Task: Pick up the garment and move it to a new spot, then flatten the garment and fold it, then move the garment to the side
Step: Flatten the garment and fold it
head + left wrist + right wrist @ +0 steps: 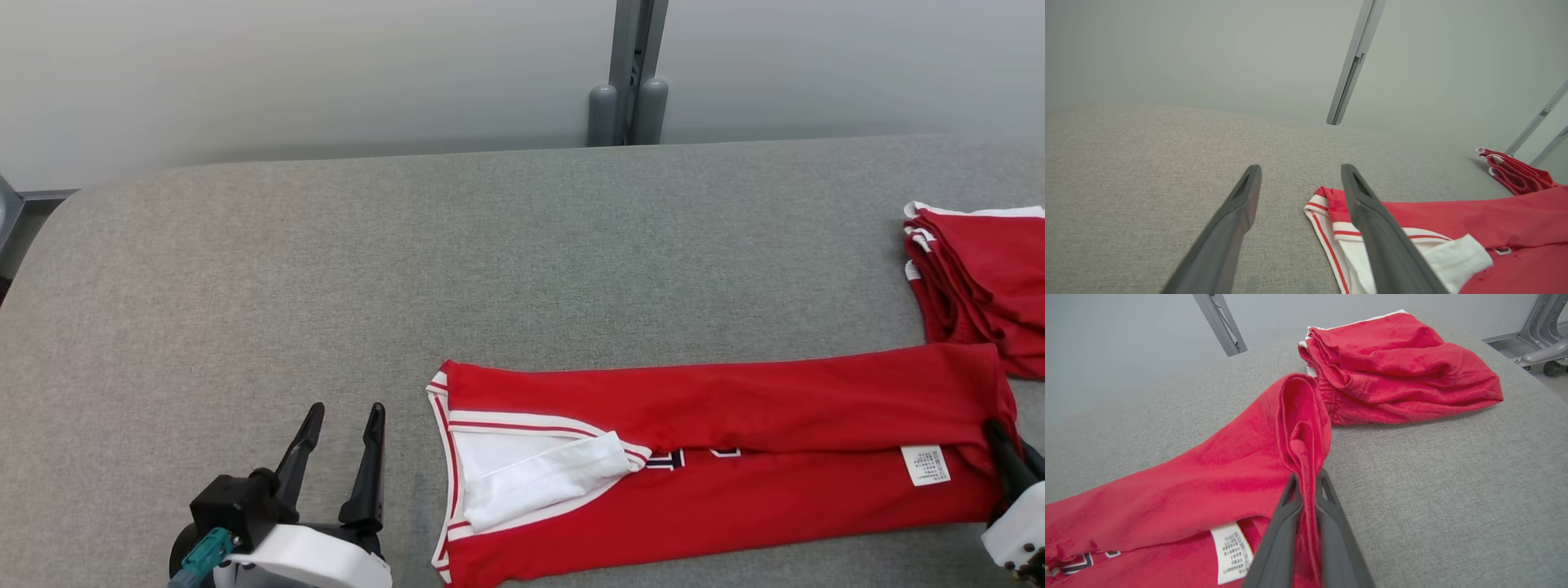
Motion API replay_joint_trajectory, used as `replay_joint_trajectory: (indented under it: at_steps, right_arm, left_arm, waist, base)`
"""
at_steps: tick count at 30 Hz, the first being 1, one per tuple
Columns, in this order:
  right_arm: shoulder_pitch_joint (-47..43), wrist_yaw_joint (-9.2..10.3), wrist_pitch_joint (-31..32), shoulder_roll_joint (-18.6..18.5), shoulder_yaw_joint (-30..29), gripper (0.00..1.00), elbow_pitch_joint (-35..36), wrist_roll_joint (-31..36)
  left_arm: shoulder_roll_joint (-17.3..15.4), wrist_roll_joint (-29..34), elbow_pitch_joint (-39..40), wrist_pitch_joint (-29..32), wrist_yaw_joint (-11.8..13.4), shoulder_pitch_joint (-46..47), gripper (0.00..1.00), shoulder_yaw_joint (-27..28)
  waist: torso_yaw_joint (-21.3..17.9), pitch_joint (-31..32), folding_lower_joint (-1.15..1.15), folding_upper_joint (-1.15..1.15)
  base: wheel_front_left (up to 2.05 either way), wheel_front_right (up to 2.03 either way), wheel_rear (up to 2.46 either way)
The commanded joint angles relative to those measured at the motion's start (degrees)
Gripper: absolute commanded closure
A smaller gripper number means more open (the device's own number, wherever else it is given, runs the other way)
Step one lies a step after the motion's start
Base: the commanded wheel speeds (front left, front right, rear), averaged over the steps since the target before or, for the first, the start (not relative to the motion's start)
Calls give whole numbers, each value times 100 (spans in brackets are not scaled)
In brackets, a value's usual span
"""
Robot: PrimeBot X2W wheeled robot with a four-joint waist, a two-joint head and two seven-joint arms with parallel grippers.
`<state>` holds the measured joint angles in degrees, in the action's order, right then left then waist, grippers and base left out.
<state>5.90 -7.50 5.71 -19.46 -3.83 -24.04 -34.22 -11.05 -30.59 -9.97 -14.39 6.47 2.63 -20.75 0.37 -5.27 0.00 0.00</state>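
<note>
The garment [718, 408] is a red jersey with white and red trim, lying lengthwise along the near edge of the grey padded table [490, 245], its long sides folded in. Its white-lined neck end [522, 482] points left and a white label [925, 464] shows near the right end. My right gripper [1306, 477] is shut on a pinched-up fold of red cloth at the jersey's right end [1298, 416]; in the head view the right gripper [1000, 433] sits at the lower right. My left gripper [339, 412] stands open just left of the neck end, its fingers [1241, 204] over bare table with nothing between them.
A stack of folded red garments [980, 278] lies at the table's right edge, just beyond the jersey's right end. A grey post [629, 82] rises behind the table's far edge. The left and far parts of the table are bare grey fabric.
</note>
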Motion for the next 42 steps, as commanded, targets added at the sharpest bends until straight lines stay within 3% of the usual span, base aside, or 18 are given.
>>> replay_joint_trajectory:
  at_steps: [1, 13, 22, 29, 34, 42]
  right_arm:
    - [-62, 1, 48, 34, -36, 100, 76, 10]
    - [-295, 0, 678, 387, 282, 100, 1118, -667]
    - [-413, -1, 1283, 630, 934, 100, 2293, -1342]
    - [-431, -1, 1611, 871, 1545, 100, 2808, -1523]
    - [-212, -1, 1737, 1092, 2108, 100, 2852, -1608]
    - [302, -1, 1521, 1362, 2863, 100, 2371, -1456]
  left_arm:
    - [-20, 11, -10, -10, 5, -25, 0, -4]
    - [6, 30, -106, -9, -35, 63, 0, -143]
    - [14, -3, -161, -18, -68, 121, 0, -183]
    - [15, -31, -209, -23, -87, 154, 0, -201]
    - [33, -30, -245, -25, -97, 207, 0, -242]
    - [81, -24, -293, -34, -123, 303, 0, -298]
  waist:
    - [-11, 0, 0, 0]
    - [4, 11, 0, 0]
    - [108, 39, 0, 0]
    - [215, 62, 0, 0]
    - [303, 84, 0, 0]
    - [439, 86, 0, 0]
  base:
    - [0, 0, 0]
    - [0, 0, 0]
    - [0, 0, 0]
    - [0, 0, 0]
    - [0, 0, 0]
    - [0, 0, 0]
